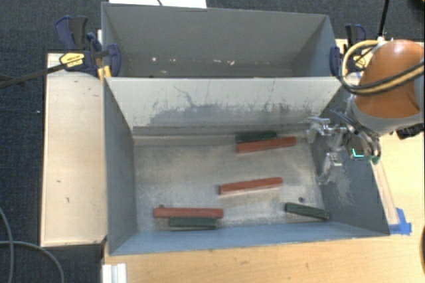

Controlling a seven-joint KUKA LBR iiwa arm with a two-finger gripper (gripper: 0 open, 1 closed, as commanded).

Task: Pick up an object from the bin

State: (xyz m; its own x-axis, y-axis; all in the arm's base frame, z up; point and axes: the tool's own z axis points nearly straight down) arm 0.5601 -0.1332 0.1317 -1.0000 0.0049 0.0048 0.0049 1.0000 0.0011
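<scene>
Bin: grey metal bin (121, 162), walls sloping in to a flat, scuffed floor; six loose bars lie on it, none heaped.
Near left, item 1: near-left green bar (192, 224), dark and slim, flat on the floor close to the near wall, long side running left to right.
Near left, item 2: near red-brown bar (188, 212), flat, just behind the near-left green bar and parallel to it; whether the two touch cannot be told.
Near right: near-right green bar (307, 211), dark, lying alone, slightly slanted, close to the right wall.
Middle: middle red-brown bar (251, 187), flat, a little tilted, well apart from the other bars.
Jaws, position: at the right side of the bin beside the right wall, hanging over bare floor, farther back than the near-right green bar and nearer than the far pair.
Jaws, state: cannot tell whether spread or pressed together; no bar is seen between them.
Nearest things: the near-right green bar in front of the jaws and the right end of the far red-brown bar (267, 144) to their left; both are apart from the jaws.
Far pair: far green bar (257, 136) lies just behind the far red-brown bar, close against the foot of the back wall.
Arm: orange cover (392, 86) above the bin's right rim.
</scene>
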